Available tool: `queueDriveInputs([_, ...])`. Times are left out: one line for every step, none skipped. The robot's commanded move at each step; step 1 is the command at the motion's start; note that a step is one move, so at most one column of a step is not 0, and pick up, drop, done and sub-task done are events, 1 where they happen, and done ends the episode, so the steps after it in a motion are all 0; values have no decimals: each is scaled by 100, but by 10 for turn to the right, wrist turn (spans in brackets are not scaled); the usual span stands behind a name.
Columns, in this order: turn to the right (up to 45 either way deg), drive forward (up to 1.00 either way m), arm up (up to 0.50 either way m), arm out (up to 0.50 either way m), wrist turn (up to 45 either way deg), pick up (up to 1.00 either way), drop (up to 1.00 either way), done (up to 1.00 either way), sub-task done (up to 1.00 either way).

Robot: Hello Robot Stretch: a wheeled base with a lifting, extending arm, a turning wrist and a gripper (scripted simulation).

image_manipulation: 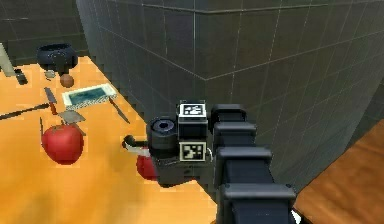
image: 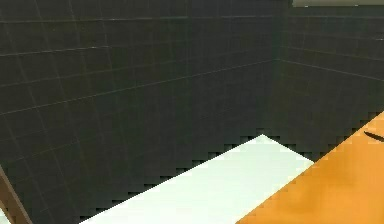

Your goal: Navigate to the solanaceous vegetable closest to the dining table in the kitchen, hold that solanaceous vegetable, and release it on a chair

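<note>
In the arm side view a red round tomato (image_manipulation: pixel 62 142) with a small green stem lies on the orange tabletop (image_manipulation: pixel 100 185) at the left. A second red round thing (image_manipulation: pixel 147 167) lies on the tabletop right at the gripper's dark body. The gripper (image_manipulation: pixel 131 143) sits at the end of the dark arm (image_manipulation: pixel 245 175), left of the two white marker squares. I cannot tell whether the gripper holds anything. The same orange tabletop (image: pixel 335 185) fills the forward view's lower right corner.
Farther along the tabletop lie a flat light-green rectangular thing (image_manipulation: pixel 90 95), a knife (image_manipulation: pixel 50 98), a small brown round thing (image_manipulation: pixel 66 78) and a black pot (image_manipulation: pixel 55 52). A dark tiled wall (image_manipulation: pixel 250 60) rises close behind the table. White floor (image: pixel 210 185) runs beside the tabletop.
</note>
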Motion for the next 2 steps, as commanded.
queueDriveInputs([0,0,-10,0,0,0,0,0,0])
queueDriveInputs([0,0,0,0,0,100,0,0,0])
